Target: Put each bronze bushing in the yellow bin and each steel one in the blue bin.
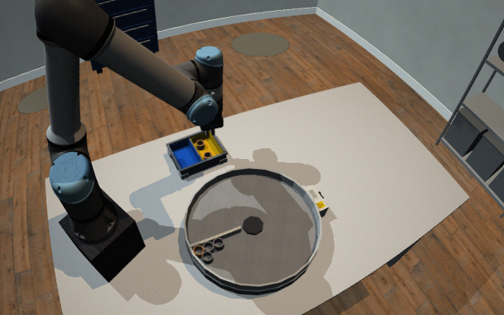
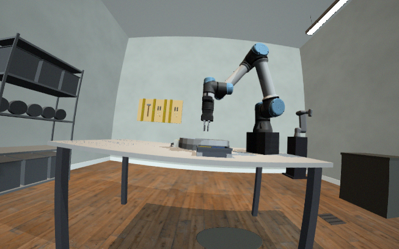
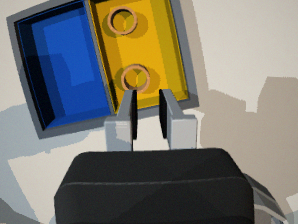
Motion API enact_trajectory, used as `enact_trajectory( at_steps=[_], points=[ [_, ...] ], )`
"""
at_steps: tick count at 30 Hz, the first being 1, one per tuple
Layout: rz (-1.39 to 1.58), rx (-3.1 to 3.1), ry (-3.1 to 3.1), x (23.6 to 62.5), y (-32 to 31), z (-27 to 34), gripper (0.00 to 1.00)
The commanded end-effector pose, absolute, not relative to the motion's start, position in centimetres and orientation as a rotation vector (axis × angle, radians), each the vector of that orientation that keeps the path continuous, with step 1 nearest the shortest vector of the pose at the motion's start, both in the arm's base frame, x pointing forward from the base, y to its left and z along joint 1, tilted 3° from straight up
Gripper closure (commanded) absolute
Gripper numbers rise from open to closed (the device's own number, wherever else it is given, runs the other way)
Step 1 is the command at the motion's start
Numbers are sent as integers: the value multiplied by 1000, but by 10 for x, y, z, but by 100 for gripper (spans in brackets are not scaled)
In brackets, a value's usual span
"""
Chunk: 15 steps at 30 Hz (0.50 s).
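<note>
Pincer apart, holding nothing | yellow bin: two bronze bushings | blue bin: none

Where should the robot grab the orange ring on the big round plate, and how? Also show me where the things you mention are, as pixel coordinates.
I'd come straight down from above and pinch the orange ring (image 1: 196, 248) by its outside wall. It stands upright with its hole facing up. The pale bar (image 1: 215, 236) and gray rings (image 1: 208, 246) (image 1: 207, 256) crowd it, so the fingers probably need to fit the gaps between them.

I see a grey and black arm with light-blue joint caps; the end effector has a black body, silver fingers and dark pads.
</note>
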<state>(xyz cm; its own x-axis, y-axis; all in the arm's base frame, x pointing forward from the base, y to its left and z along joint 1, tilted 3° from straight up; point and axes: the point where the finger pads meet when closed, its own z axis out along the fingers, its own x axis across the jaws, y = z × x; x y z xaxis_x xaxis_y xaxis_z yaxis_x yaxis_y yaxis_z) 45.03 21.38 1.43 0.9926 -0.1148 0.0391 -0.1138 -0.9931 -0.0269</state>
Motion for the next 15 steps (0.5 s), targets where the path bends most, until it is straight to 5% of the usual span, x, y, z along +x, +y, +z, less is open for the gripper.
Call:
enact_trajectory(
  at_steps=[1,15],
  points=[
    [-66,-3111,178,451,214,15,58],
    [-65,-3111,178,435,162,12,60]
  ],
)
